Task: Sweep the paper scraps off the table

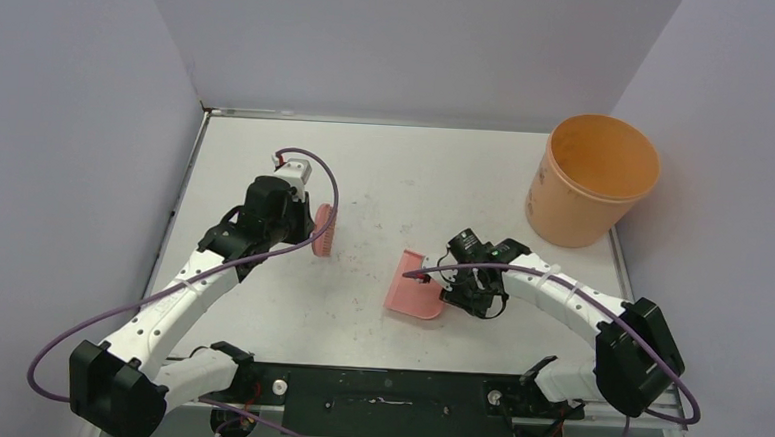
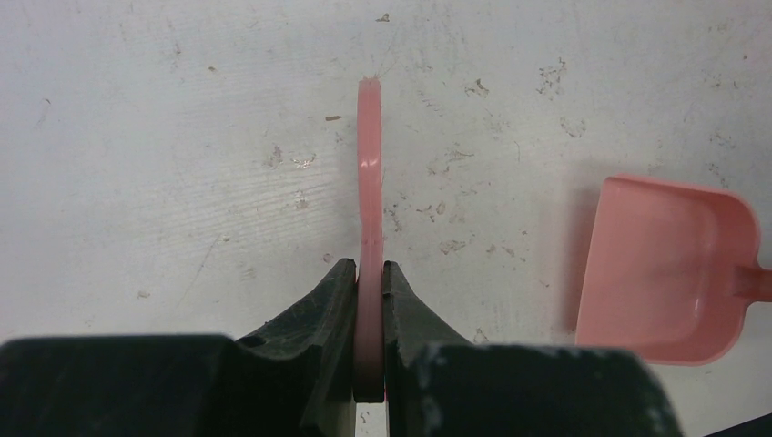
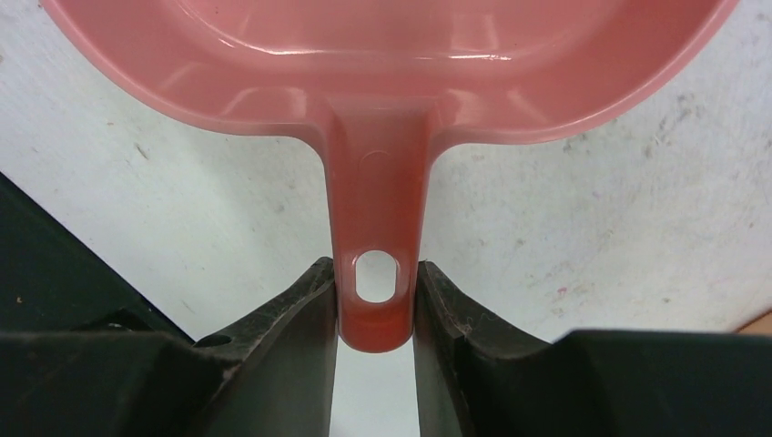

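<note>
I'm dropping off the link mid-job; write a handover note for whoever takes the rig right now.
Left gripper: shut on the pink brush, over the left half of the table.
Right gripper: shut on the handle of the pink dustpan, its mouth facing the brush, bare table between them.
The dustpan looks empty in the left wrist view. The orange bin stands at the far right; its contents are not visible.
Done: no paper scraps show on the table in any view.
Left: probably only checking spots hidden under the arms, then setting the tools down.
</note>
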